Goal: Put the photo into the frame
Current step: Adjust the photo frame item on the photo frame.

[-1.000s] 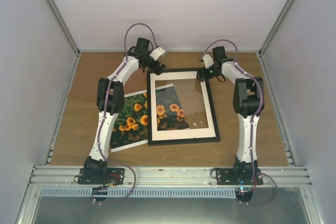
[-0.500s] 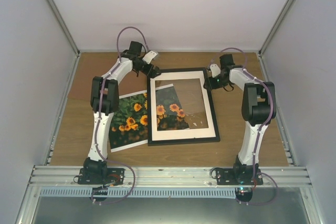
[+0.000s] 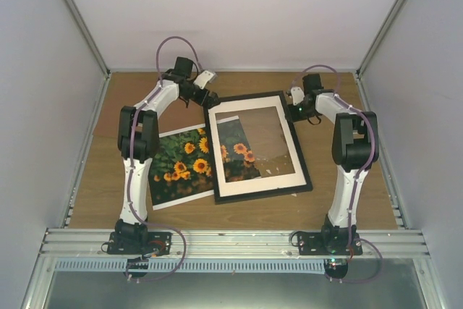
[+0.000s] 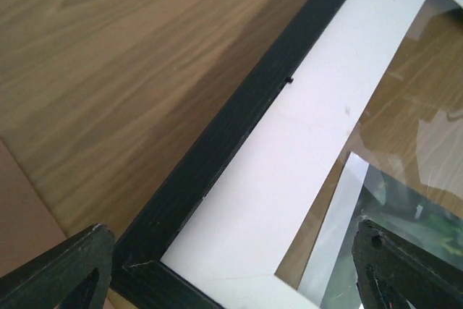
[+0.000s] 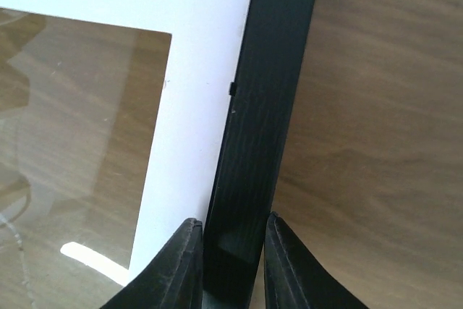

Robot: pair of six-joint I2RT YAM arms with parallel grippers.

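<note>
One pair, the left fingers, gaped wide and held nothing over the far-left corner of the frame; the photo lay on the surface, its right part under the skewed frame; the right fingers sat clamped on the frame's right rail.

frame: black; matt; finely grained | mat: white matt card | table: smooth wood-grain | photo: paper print | clear sheet: glossy; reflective

The frame is plain black, its mat white. The photo shows orange sunflowers on dark green leaves. The tabletop is light brown woodgrain.
</note>
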